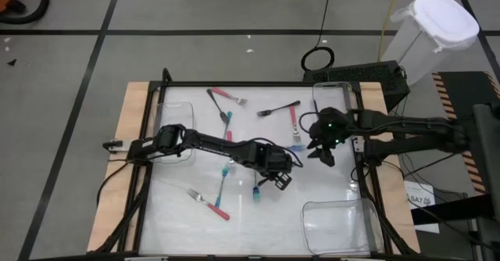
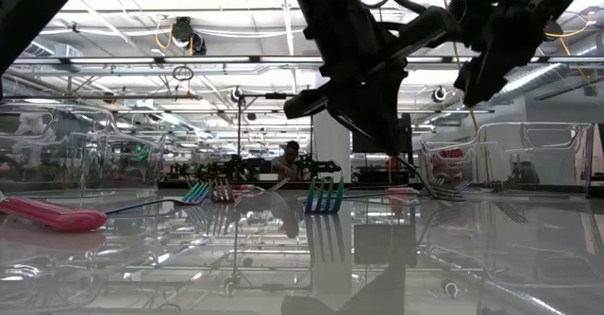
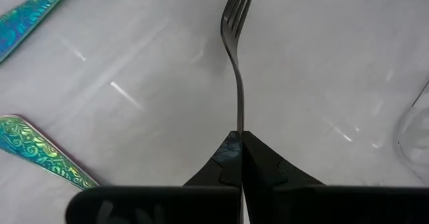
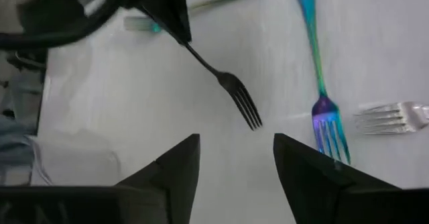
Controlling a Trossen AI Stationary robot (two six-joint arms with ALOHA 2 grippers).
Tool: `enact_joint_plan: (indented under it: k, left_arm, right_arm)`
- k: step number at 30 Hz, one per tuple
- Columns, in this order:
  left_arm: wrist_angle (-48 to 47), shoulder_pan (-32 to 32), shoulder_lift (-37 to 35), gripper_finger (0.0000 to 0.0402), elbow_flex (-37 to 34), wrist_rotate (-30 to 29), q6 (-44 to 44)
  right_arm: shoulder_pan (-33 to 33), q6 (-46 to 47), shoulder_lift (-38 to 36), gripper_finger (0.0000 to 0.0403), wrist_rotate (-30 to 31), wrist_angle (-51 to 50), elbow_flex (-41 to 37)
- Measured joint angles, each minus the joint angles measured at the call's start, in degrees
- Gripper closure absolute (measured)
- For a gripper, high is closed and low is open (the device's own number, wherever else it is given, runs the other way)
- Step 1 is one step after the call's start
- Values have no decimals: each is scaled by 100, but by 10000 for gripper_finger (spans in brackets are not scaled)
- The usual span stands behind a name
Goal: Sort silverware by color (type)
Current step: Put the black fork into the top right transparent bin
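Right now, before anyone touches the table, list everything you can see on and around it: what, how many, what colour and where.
Places are as in the high view.
pink forks: at least three, pink handles; two near the top, one at lower left
teal forks: at least two, teal-blue; one mid-table, one by the right tool
loose black cutlery: two, black; near the top
held fork: one, black; in the left tool
bins: three, clear; left side, upper right, lower right
tub: one, white lid; off the table, upper right
table: one, pale top, black frame
left tool: shut on the held fork, mid-table
right tool: open, right of centre
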Motion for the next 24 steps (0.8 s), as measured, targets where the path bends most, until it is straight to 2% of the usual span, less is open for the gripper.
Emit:
enact_joint_plan:
  k: [9, 18, 24]
  left_arm:
    - [2, -62, -9, 401, 2, -4, 58]
    - [2, -105, -9, 401, 2, -69, 143]
    - [4, -116, -9, 401, 2, -82, 301]
  right_arm:
    - [308, -675, 894, 188, -58, 470, 0]
    - [650, -856, 1741, 188, -30, 1041, 0]
    - [745, -811, 2165, 188, 279, 1480, 0]
